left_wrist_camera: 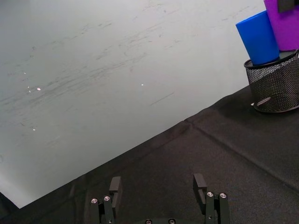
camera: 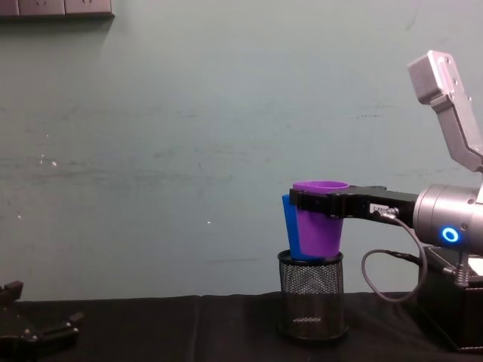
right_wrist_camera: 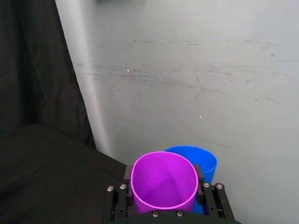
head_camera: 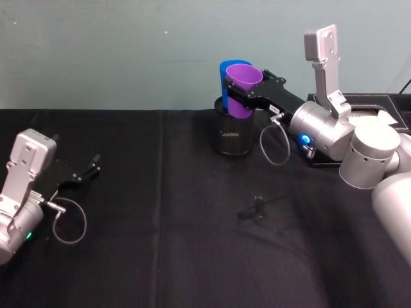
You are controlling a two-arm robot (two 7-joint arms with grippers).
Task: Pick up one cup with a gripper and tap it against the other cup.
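Note:
My right gripper (head_camera: 241,97) is shut on the purple cup (head_camera: 243,85), jaws clamped on its sides just under the rim (right_wrist_camera: 163,185). It holds the cup upright with the base at the rim of a black mesh pen holder (camera: 311,300). The blue cup (head_camera: 224,72) stands on top of that holder, right behind the purple one (camera: 321,226). The two sit close side by side; I cannot tell whether they touch. My left gripper (head_camera: 87,168) rests low at the table's left side, open, with nothing between its fingers (left_wrist_camera: 115,185).
A black cloth (head_camera: 160,244) covers the table. A small black clip-like object (head_camera: 255,208) lies near the middle. A black box (head_camera: 359,101) stands at the back right behind my right arm. A pale wall rises behind the holder.

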